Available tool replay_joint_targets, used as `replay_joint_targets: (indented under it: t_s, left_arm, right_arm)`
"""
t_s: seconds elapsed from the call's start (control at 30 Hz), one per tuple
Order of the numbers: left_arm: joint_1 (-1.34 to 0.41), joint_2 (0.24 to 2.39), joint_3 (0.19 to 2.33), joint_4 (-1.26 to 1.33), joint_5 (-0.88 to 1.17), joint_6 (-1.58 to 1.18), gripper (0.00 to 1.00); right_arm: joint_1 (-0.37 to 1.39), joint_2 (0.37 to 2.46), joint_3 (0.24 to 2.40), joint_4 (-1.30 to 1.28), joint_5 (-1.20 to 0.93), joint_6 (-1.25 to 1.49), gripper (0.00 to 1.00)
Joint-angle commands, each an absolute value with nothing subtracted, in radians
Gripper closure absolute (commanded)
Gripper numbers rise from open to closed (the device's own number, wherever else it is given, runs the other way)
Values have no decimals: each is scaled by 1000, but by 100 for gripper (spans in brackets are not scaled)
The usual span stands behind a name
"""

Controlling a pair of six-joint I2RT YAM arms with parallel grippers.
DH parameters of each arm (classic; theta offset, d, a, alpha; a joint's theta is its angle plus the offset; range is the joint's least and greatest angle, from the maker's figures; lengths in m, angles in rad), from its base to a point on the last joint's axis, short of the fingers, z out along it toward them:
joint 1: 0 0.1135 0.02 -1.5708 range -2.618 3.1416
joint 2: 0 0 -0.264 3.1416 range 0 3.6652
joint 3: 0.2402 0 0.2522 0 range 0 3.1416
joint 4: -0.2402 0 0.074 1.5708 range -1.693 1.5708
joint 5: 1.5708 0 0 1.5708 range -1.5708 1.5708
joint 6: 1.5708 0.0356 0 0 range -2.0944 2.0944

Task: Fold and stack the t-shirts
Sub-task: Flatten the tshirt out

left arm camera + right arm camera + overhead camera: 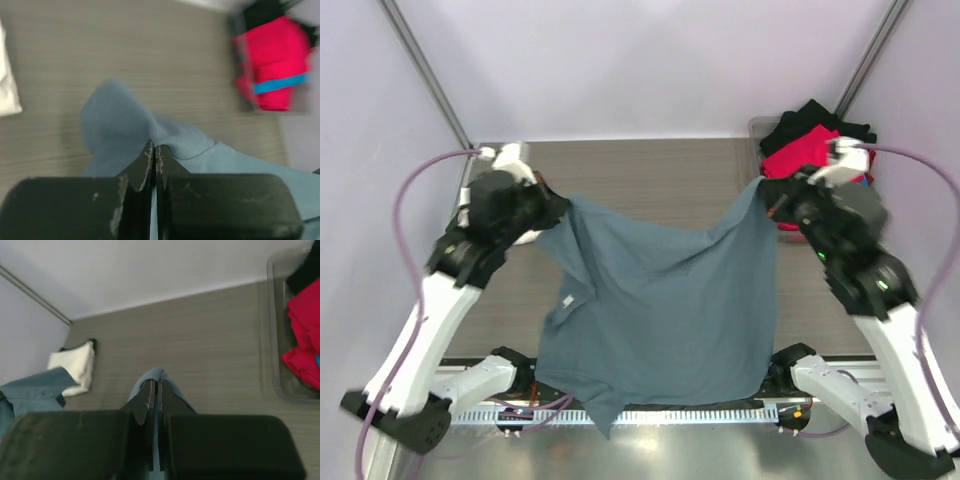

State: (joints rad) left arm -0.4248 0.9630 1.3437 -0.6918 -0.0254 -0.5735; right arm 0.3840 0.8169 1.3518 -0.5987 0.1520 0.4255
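The slate blue-grey t-shirt (660, 300) hangs spread in the air between both arms, its lower part draping over the table's near edge. My left gripper (560, 205) is shut on its left corner; the cloth (125, 120) bunches past the fingertips in the left wrist view. My right gripper (765, 190) is shut on its right corner; a small fold of cloth (156, 374) shows at the tips. A folded cream-white t-shirt (75, 365) lies on a dark green one (91, 343) at the far left of the table; it also shows in the left wrist view (7, 80).
A clear bin (765, 130) at the back right holds red (805, 150), black (820, 118) and bright blue (280, 85) shirts. White walls and metal frame posts (425, 70) surround the wooden table (650, 170).
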Motion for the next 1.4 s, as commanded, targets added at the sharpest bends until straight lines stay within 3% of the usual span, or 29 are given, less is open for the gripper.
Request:
replay_joint_targets:
  t_s: [0.0, 0.2, 0.4, 0.57, 0.73, 0.77, 0.8, 0.83, 0.87, 0.9, 0.93, 1.0, 1.17, 1.37]
  left_arm:
    - [-420, 1031, 1254, -551, -158, -607, 100]
    - [-420, 1259, 1200, -369, -339, -603, 100]
    - [-388, 1646, 1383, -331, -465, -552, 100]
    - [-312, 1932, 1616, -298, -425, -528, 100]
    - [-252, 2202, 1975, -290, -407, -496, 100]
    - [-236, 2242, 2026, -287, -400, -486, 98]
    - [-232, 2275, 2075, -297, -384, -485, 65]
    - [-224, 2302, 2189, -316, -362, -485, 41]
    - [-213, 2351, 2250, -413, -359, -498, 32]
    - [-212, 2362, 2308, -464, -382, -517, 13]
    - [-215, 2362, 2334, -494, -374, -511, 12]
    - [-218, 2280, 2266, -497, -364, -505, 1]
    - [-218, 2002, 1877, -440, -368, -567, 1]
    - [-196, 1620, 1473, -374, -293, -731, 0]
  right_arm:
    - [382, 880, 1228, -448, 233, 457, 99]
    - [382, 1098, 1134, -224, 304, 457, 99]
    - [338, 1461, 1218, -63, 391, 426, 99]
    - [253, 1750, 1446, -5, 359, 468, 99]
    - [213, 2082, 1835, -38, 350, 456, 99]
    - [207, 2130, 1900, -61, 341, 457, 82]
    - [201, 2175, 2034, -92, 309, 465, 56]
    - [193, 2210, 2096, -159, 298, 468, 31]
    - [193, 2261, 2152, -201, 296, 468, 14]
    - [196, 2266, 2187, -231, 281, 463, 12]
    - [199, 2252, 2175, -250, 278, 459, 12]
    - [202, 2147, 2088, -242, 288, 459, 12]
    - [202, 1841, 1650, -184, 287, 500, 0]
    - [187, 1444, 1231, -176, 273, 589, 2]
